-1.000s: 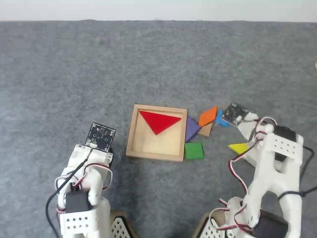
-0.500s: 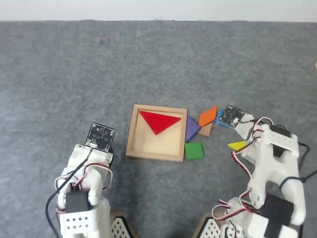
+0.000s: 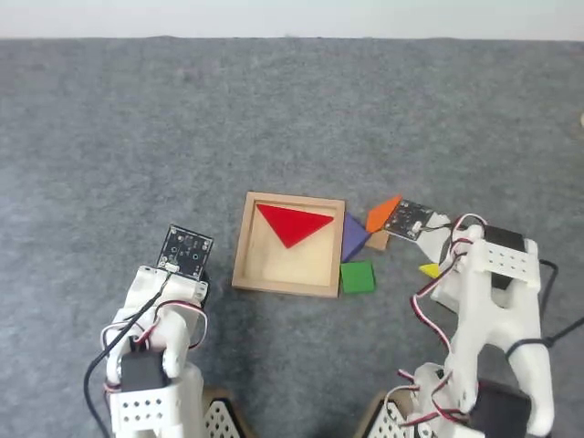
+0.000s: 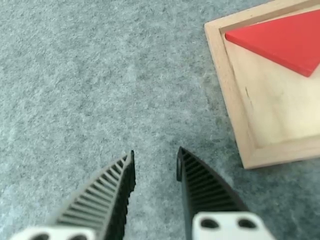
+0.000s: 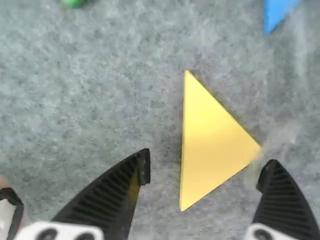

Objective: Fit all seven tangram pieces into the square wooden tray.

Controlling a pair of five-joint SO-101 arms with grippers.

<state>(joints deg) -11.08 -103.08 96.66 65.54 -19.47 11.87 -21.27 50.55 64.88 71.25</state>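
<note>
**Operator:** Where does the tray [image 3: 241, 245] sit, and what's in it?

**Spotter:** Your tray lies in the middle of the grey felt [image 3: 137, 119], between your two arms. Only the red triangle [image 3: 294, 223] lies inside. It sits in the far half, with its long edge along the far wall and its point aimed toward the near side. The rest of the tray floor is bare wood.

**Operator:** And the other pieces?

**Spotter:** They're all on the felt to the right of the tray. The purple piece [image 3: 353, 236] lies against the right wall, and the green square [image 3: 357, 276] sits just beside the near right corner. The orange piece [image 3: 381, 213] is right of the purple one, with a brown piece [image 3: 378, 241] at its near edge. The yellow triangle [image 3: 430, 270] lies farther right, close by your right arm. In your right wrist view a blue piece [image 5: 277, 12] lies apart from the yellow one.

**Operator:** My left gripper [image 4: 155, 152]?

**Spotter:** Its jaws are parted a little and hold nothing. It hangs over bare felt, left of the tray's left wall.

**Operator:** The right gripper [image 5: 208, 159]?

**Spotter:** Its jaws are spread wide, one on each side of the yellow triangle, and neither finger touches it. I can't tell whether the tips reach the felt.
</note>
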